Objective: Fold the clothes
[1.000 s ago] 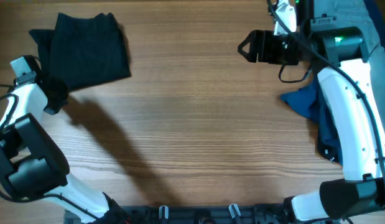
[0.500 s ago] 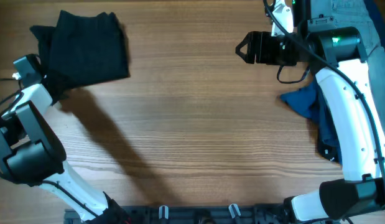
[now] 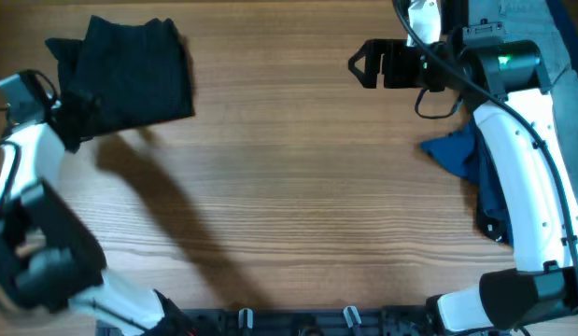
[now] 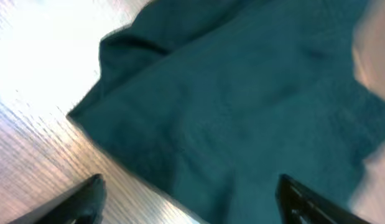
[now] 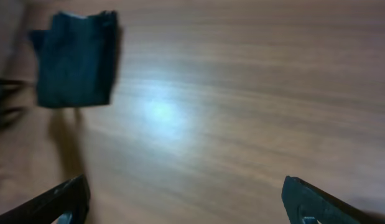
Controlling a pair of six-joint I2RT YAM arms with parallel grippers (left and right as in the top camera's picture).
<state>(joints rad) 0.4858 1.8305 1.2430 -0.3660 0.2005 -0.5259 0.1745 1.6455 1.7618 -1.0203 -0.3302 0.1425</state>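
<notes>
A dark folded garment lies flat at the table's far left; in the left wrist view it fills most of the frame as teal-dark cloth. My left gripper hovers at the garment's lower left corner, open, with nothing between its fingertips. My right gripper hangs open over bare wood at the upper right middle, pointing left, holding nothing. The right wrist view shows the folded garment far off. A crumpled blue garment lies under the right arm.
A grey garment sits at the far right corner behind the right arm. The blue cloth trails down the right edge to a darker piece. The wooden table stretches between the two arms.
My left gripper has opened and let go of the dark garment's corner, rising a little. The right gripper has opened wider and drifted slightly left.
</notes>
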